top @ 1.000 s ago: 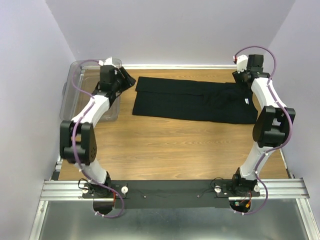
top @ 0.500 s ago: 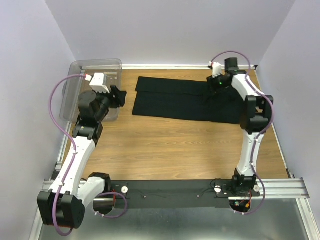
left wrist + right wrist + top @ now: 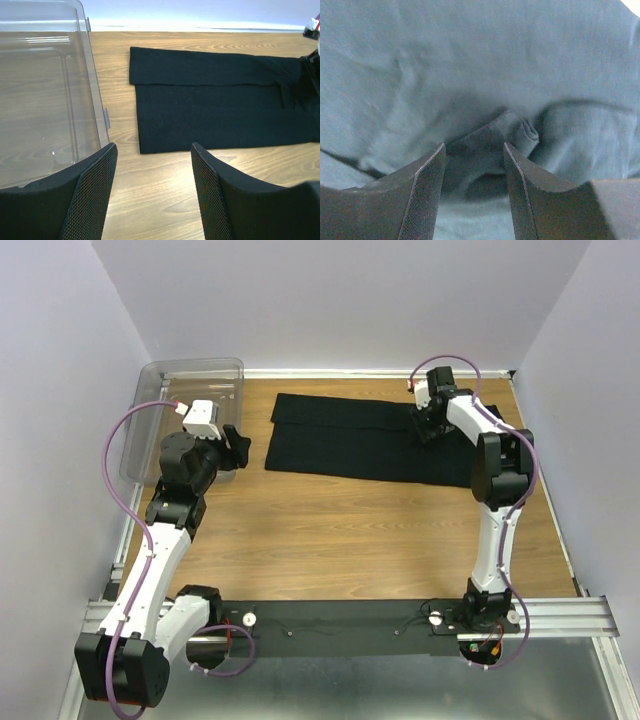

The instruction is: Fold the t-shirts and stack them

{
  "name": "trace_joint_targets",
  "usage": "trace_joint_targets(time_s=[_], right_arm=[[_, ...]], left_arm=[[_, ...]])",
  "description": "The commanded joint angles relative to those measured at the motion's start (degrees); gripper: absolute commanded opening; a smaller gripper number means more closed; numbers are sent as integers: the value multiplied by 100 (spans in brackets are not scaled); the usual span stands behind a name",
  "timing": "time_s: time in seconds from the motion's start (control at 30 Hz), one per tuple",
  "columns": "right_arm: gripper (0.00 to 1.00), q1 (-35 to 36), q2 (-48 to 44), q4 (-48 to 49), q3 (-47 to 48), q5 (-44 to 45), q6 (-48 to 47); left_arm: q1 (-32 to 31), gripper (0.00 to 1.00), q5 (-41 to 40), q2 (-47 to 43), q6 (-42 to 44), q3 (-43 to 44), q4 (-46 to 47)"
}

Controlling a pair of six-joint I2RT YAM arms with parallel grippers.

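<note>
A black t-shirt (image 3: 350,440) lies folded into a long flat band across the far part of the wooden table, also seen in the left wrist view (image 3: 215,110). My right gripper (image 3: 428,425) is pressed down on its right part. In the right wrist view the cloth (image 3: 470,60) fills the frame, and a raised fold of it sits between the parted fingers of that gripper (image 3: 474,147). My left gripper (image 3: 240,440) is open and empty above bare table, short of the shirt's left end, as its own view (image 3: 154,155) shows. No logo or neck tag is visible.
A clear plastic bin (image 3: 190,370) stands at the far left corner, just left of the left gripper; its wall (image 3: 95,85) shows in the left wrist view. Purple walls close in the table on three sides.
The right gripper moved left from the far right corner and came down onto the shirt. The left gripper pulled back from the shirt's left end towards the near side.
</note>
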Motion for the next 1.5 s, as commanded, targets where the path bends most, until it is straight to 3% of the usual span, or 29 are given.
trace_joint_targets(time_s=[0.0,0.3,0.53,0.7,0.83,1.0,1.47], right_arm=[[57,64,-511,157,-416,924,81],[56,64,-1635,491,-1541,1135,63],[44,-15,-2181,588,-2499,740,142],[42,-261,-2375,851,-2351,-251,448],[47,-296,-2279,1062,-1912,-886,950],[51,-296,-1760,1133,-1498,-597,1583],[45,-296,-969,1308,-1261,238,1461]], left_arm=[[28,69,17,-129,89,90,41],[28,68,26,-200,89,81,68],[28,68,26,-261,80,72,59],[28,68,-9,-270,80,64,59],[28,68,-62,-270,89,64,59],[28,68,-97,-252,97,64,50],[28,68,-71,-200,106,72,59]])
